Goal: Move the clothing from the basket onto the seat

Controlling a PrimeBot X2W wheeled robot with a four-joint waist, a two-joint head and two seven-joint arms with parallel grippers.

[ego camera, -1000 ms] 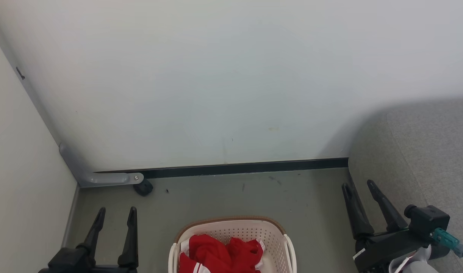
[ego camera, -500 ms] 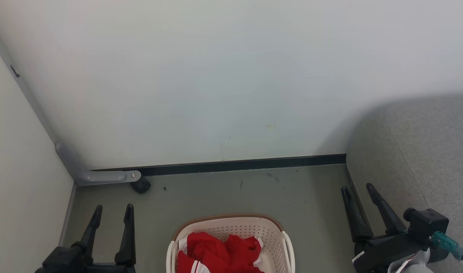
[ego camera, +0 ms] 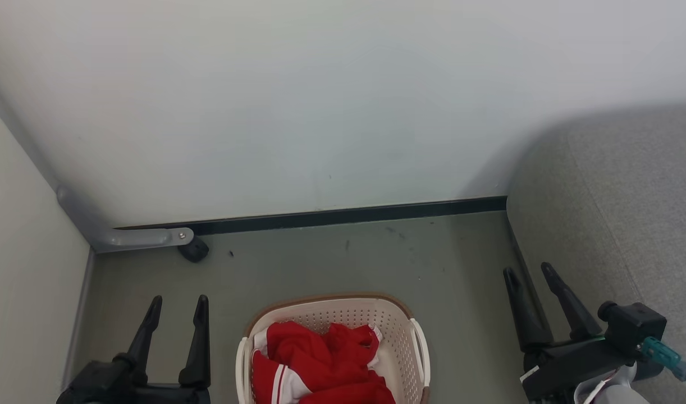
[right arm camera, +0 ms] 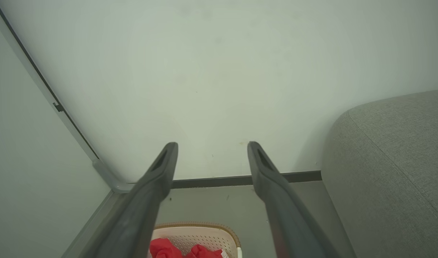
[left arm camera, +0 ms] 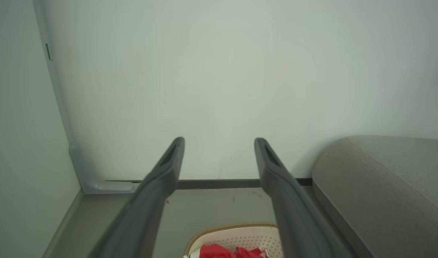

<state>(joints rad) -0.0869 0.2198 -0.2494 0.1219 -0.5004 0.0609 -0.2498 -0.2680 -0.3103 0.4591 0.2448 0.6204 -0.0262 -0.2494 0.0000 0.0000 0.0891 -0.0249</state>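
Note:
The cream basket (ego camera: 416,348) with a brown rim sits on the floor at the bottom centre of the head view. Red clothing (ego camera: 320,359) with white stripes lies crumpled inside it; the clothing (left arm camera: 226,252) and the clothing (right arm camera: 172,249) peek in at the bottom of both wrist views. The grey seat (ego camera: 618,213) rises at the right, and appears as the seat (left arm camera: 387,186) and the seat (right arm camera: 394,161). My left gripper (ego camera: 177,306) stands open left of the basket, holding nothing. My right gripper (ego camera: 527,272) stands open right of the basket, beside the seat's edge, also holding nothing.
A pale wall with a dark skirting strip (ego camera: 343,216) closes the space behind the basket. A side panel stands at the left, with a grey bracket (ego camera: 135,238) and a small black caster (ego camera: 193,251) in the corner. Grey floor lies between basket and wall.
The head view has tilted down, so the wall, skirting and basket sit higher in the picture and more of the basket shows. Both grippers stay open.

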